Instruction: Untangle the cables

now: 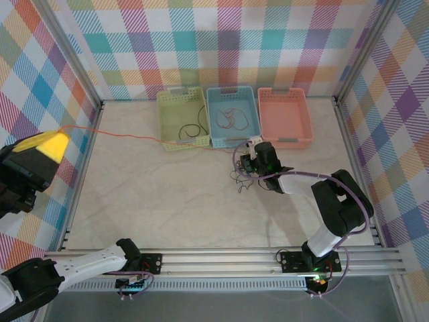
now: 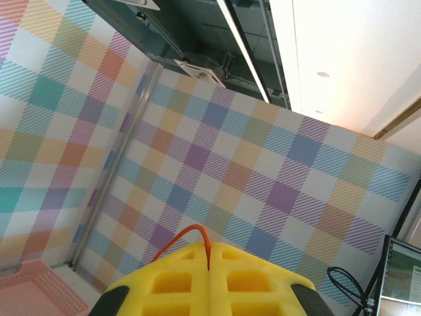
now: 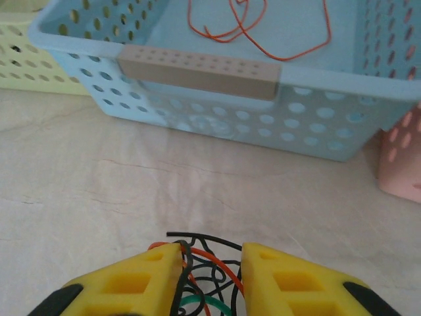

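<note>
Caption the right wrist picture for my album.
Yellow right gripper straddling tangled black, orange and green wires, facing a perforated light-blue plastic basket.

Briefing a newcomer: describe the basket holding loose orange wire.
Three perforated plastic baskets line the table's far edge. Take the middle one, the light blue basket, between a green basket and a pink basket; thin orange wire lies looped inside it.

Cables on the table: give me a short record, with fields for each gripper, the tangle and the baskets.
left gripper: shut on orange cable, raised at far left
right gripper: jaws around tangle, grip unclear
tangle: black, orange, green wires, in front of blue basket
blue basket: loose orange cable inside
green basket: black cable inside
</note>
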